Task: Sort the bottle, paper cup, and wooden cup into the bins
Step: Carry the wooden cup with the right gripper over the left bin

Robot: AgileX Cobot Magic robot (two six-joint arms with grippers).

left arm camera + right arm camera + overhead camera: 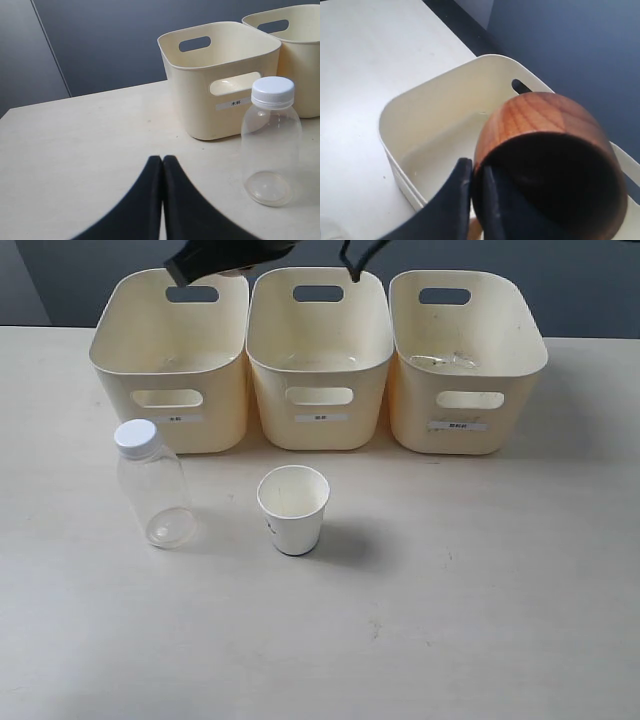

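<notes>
Pinches the wooden cup (pixel 540 130) by its rim in the right claw (pixel 476 170), over a bin (pixel 395 130); left claw (pixel 162 160) shut, empty. Could slip, tip and miss.

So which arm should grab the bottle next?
Left. The left gripper is shut, empty and faces the bottle close by; the right gripper is busy, pinching the wooden cup above a bin.

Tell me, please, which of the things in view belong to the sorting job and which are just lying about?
Belonging to the job:
- bottle
- paper cup
- wooden cup, pinched by the right gripper above a bin
- bins

Just there:
- table
- clear glint in the right-hand bin, too unclear to name
</notes>
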